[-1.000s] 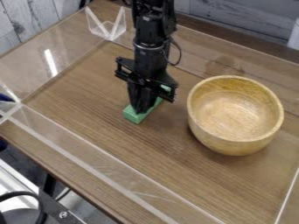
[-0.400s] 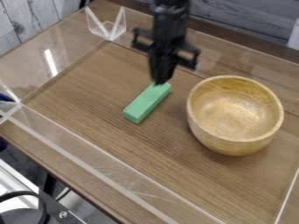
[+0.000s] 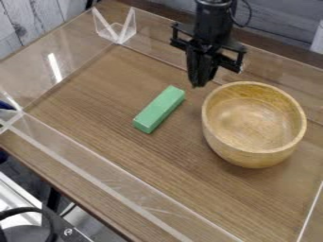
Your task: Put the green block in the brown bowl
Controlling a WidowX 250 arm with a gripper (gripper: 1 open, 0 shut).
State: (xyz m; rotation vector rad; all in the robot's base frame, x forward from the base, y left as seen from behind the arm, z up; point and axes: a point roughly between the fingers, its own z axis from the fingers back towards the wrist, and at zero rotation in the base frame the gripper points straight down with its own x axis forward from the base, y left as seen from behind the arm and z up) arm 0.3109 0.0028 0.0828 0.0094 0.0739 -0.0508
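Note:
The green block (image 3: 159, 109) lies flat on the wooden table, angled, left of the brown bowl (image 3: 255, 123). Nothing is inside the bowl. My dark gripper (image 3: 202, 79) points straight down, lifted off the table, behind and to the right of the block and just beyond the bowl's far-left rim. It holds nothing. Its fingers look close together, but the dark tips blend and I cannot make out a gap.
Low clear plastic walls (image 3: 51, 142) fence the wooden tabletop on the left and front. A clear plastic stand (image 3: 113, 26) sits at the back left corner. Bare wood lies in front of the block and the bowl.
The gripper was down over the green block a second ago. It has since risen and moved right and back toward the bowl, leaving the block on the table.

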